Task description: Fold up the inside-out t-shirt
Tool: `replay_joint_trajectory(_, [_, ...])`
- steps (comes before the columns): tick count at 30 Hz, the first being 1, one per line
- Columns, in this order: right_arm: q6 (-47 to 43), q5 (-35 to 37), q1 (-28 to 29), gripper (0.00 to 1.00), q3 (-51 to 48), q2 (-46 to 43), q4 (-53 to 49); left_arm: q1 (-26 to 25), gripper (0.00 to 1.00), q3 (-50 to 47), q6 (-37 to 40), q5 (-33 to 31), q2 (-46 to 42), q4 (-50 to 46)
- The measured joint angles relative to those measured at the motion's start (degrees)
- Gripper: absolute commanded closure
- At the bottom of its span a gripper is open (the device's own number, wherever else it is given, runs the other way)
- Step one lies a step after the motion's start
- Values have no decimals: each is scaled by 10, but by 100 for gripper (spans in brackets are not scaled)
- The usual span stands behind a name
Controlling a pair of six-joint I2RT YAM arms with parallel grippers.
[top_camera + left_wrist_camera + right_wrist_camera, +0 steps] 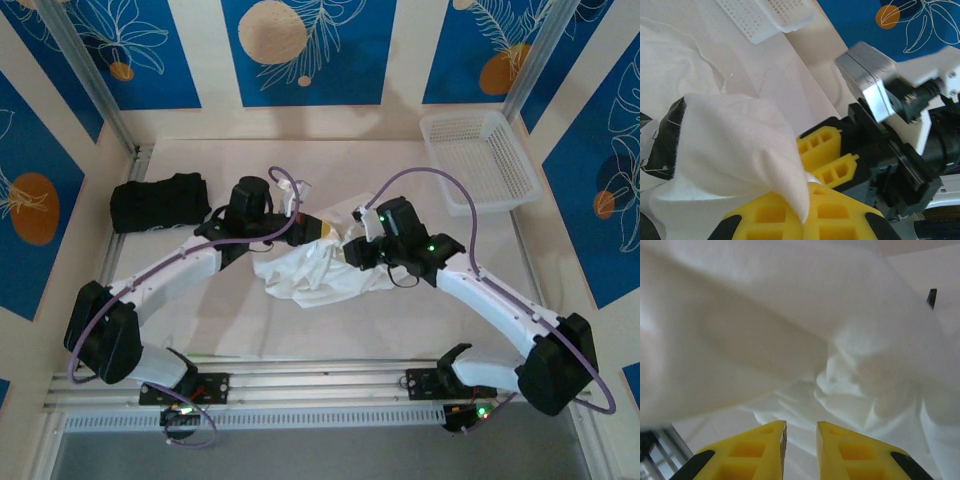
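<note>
The t-shirt (pixel 305 275) lies crumpled mid-table, judged the spreading step, folding not begun. The left gripper (pixel 805 220) pinches a raised edge; the right gripper (pixel 801 432), at its 4 o'clock, is narrowly parted and empty, so next it needs a second hold.

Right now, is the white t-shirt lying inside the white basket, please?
No, the t-shirt lies bunched on the table, apart from the basket at the far right corner.

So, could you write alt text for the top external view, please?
Two arms meet over a crumpled white t-shirt at the table's centre, left gripper and right gripper at its upper edge. A black folded garment lies far left, a white basket far right.
</note>
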Motion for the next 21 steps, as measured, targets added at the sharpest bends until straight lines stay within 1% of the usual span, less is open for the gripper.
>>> replay_joint_trajectory(3, [19, -6, -9, 76, 0, 18, 33, 0, 100, 0, 0, 0, 0, 0])
replay_joint_trajectory(6, [37, -5, -14, 73, 0, 34, 52, 0, 100, 0, 0, 1, 0, 0])
replay_joint_trajectory(12, [71, 10, -16, 68, 0, 52, 66, 0, 100, 0, 0, 3, 0, 0])
replay_joint_trajectory(15, [84, 24, -16, 68, -1, 57, 68, 0, 100, 0, 0, 4, 0, 0])
replay_joint_trajectory(17, [91, 36, -16, 69, -1, 61, 70, 1, 100, 0, 0, 5, 0, 0])
replay_joint_trajectory(19, [96, 47, -16, 74, -1, 66, 74, 1, 100, 0, 0, 6, 0, 0])
replay_joint_trajectory(21, [99, 54, -16, 85, -1, 73, 79, 1, 100, 0, 0, 6, 0, 1])
